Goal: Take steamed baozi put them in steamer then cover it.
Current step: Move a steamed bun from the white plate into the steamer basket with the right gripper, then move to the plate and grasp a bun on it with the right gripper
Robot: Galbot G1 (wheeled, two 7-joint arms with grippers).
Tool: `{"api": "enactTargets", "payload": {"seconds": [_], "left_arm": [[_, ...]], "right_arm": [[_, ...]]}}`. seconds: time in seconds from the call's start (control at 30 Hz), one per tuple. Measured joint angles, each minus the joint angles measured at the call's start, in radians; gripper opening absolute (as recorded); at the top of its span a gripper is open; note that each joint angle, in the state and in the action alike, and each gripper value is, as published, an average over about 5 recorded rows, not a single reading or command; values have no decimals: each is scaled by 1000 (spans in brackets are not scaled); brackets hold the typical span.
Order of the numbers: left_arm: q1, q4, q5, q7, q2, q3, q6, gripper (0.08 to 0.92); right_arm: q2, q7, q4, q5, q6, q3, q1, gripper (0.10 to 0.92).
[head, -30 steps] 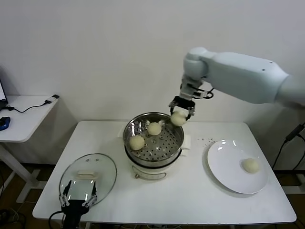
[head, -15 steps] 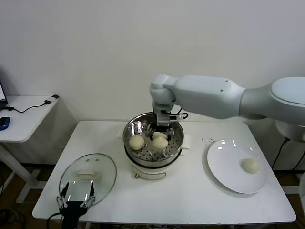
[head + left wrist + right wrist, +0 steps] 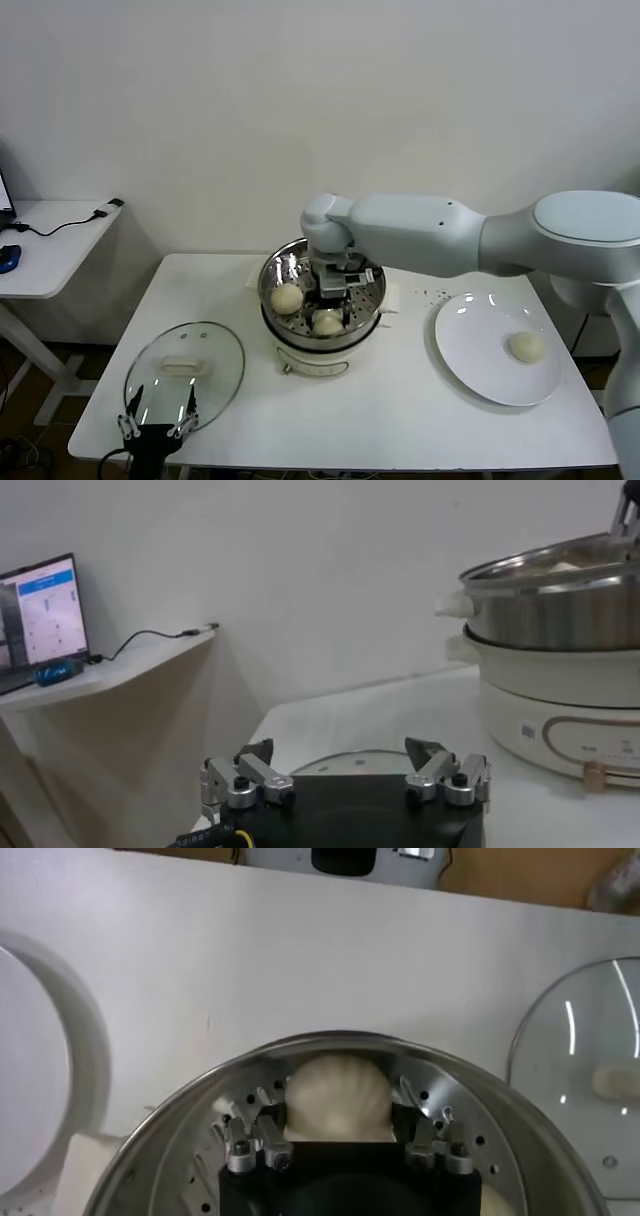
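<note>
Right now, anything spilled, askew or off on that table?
Nothing is spilled or damaged. One oddity: small dark specks on the white table, between the shiny steel steamer and the flat white plate; what they are cannot be told. The clear glass lid lies flat by the parked left gripper.

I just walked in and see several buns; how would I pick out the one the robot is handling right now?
Find the shiny steamer mid-table on its white cooker base. Inside, the right gripper reaches down around one baozi at the near rim. Unlike the free bun beside it, this one sits between metal fingers.
</note>
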Motion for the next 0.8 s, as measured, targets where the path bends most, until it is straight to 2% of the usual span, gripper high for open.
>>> {"api": "enactTargets", "payload": {"seconds": [0.23,0.6,0.8], "left_arm": [[0,2,0,-1,1,0,0,823],[1,2,2,-3,2,5,0,823],[3,-4,2,-3,8,6,-1,823]], "right_arm": [[-5,0,2,-8,6,10,1,816],[-40,-1,-27,-9,17,40,45,823],[-104,70,-58,59,-52,5,114,823]]}}
